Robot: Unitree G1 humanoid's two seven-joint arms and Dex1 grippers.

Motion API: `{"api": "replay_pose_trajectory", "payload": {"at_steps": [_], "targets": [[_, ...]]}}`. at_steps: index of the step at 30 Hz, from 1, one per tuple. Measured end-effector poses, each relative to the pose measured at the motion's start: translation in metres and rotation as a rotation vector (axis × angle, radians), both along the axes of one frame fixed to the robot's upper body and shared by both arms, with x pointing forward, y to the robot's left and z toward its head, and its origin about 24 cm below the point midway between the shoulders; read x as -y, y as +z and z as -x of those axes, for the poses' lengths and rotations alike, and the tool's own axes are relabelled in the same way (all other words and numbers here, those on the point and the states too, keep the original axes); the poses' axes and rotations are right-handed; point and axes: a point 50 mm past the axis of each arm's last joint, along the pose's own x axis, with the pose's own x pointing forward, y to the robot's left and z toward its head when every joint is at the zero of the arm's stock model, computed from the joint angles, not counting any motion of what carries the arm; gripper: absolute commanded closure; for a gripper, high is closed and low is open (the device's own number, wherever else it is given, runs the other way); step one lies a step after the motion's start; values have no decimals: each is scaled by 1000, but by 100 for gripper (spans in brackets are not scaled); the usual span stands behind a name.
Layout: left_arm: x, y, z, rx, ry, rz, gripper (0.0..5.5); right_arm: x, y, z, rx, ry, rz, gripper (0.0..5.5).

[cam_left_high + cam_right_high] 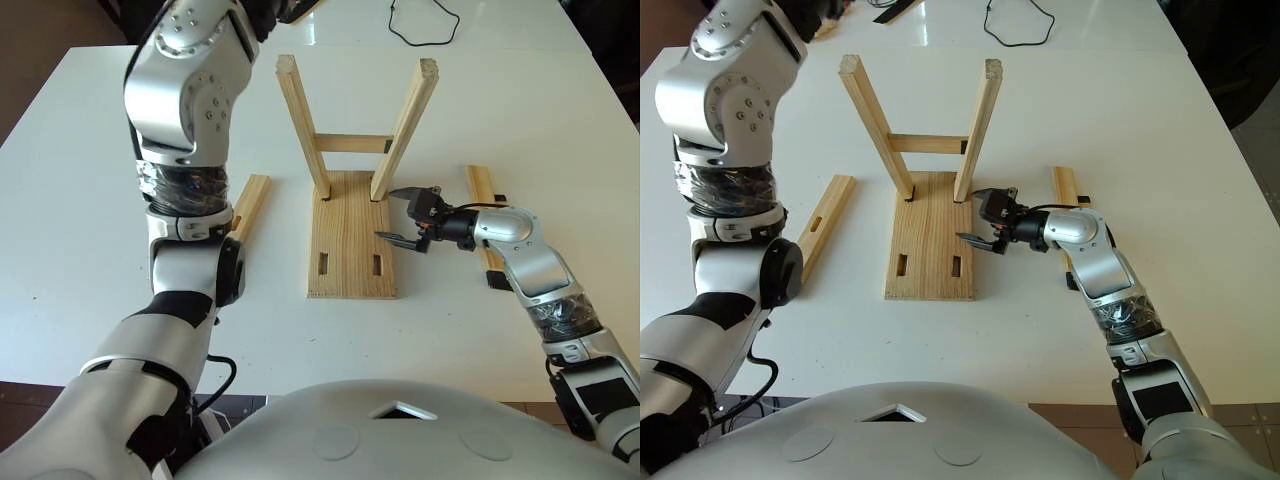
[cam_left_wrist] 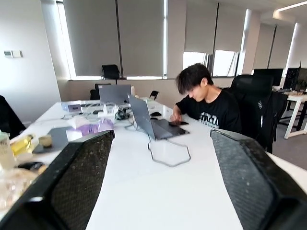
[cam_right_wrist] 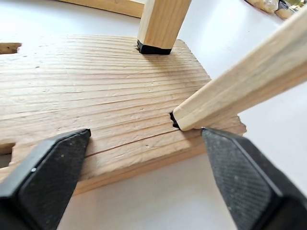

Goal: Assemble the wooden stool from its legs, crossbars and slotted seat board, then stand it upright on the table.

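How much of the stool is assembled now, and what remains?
Done: two legs, joined by a crossbar, stand in the far slots of the seat board. In hand: nothing; the open right claw is beside one fitted leg. Left: near slots are empty, two loose legs lie on the table.

The left arm (image 1: 735, 110) has rounded silver-grey shells dotted with small screws, black joints and a clear-wrapped black band. The right arm (image 1: 1100, 265) matches, with a thin black cable (image 1: 1052, 208) looping just behind its black right gripper (image 1: 968, 214).

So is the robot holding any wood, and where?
Nothing is held. The right gripper hangs open beside the seat board; the left gripper is open too.
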Motion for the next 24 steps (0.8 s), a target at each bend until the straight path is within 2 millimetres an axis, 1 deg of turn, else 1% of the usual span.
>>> {"api": "replay_pose_trajectory", "payload": {"at_steps": [1,2,8,14,15,16,17,18,19,20,21,23,24], "targets": [[-1,-19,0,-30,11,-7,178,0,0,0,1,2,1,126],[-1,-20,1,-25,9,-10,178,0,0,0,4,3,2,126],[4,-21,7,20,-4,12,178,-2,-1,2,13,5,8,126],[0,-13,11,14,-17,44,178,-3,0,3,20,0,5,126],[-2,-8,12,20,-18,56,178,-3,0,3,22,-1,4,126],[-7,1,13,42,-14,66,178,-3,0,4,22,-3,3,126],[-13,17,16,89,1,65,178,-3,0,4,21,-6,1,126],[-21,38,20,160,22,51,178,-2,0,5,18,-12,-2,126],[-26,51,23,204,34,45,178,-2,0,5,15,-16,-7,126],[-34,69,31,267,55,23,178,0,0,6,11,-25,-9,126],[-42,80,37,305,77,10,178,2,1,6,9,-33,-9,126],[-57,87,42,325,122,-31,178,5,2,7,7,-49,-9,126],[-72,81,44,302,162,-74,178,8,5,7,11,-62,-19,126]]}}
